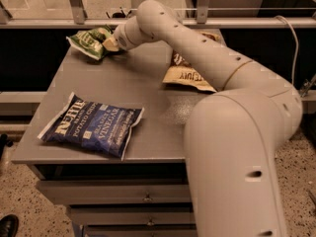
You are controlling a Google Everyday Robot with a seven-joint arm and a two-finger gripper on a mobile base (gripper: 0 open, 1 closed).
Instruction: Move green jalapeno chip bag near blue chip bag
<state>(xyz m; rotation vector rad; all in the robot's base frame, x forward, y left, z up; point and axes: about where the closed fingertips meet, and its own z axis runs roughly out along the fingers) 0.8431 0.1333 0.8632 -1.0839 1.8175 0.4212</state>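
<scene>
The green jalapeno chip bag [88, 40] is small and crinkled and sits at the far left corner of the grey table [148, 98], a little off the surface. My gripper [110, 44] is at the bag's right end and shut on it; my arm reaches in from the right. The blue chip bag [92, 126], dark navy with white lettering, lies flat at the front left of the table, well apart from the green bag.
A brown-and-cream chip bag [190, 75] lies at the far right of the table, partly under my arm. My arm's large body [237, 157] covers the table's front right. A railing [74, 4] runs behind the table. Drawers [118, 196] sit below.
</scene>
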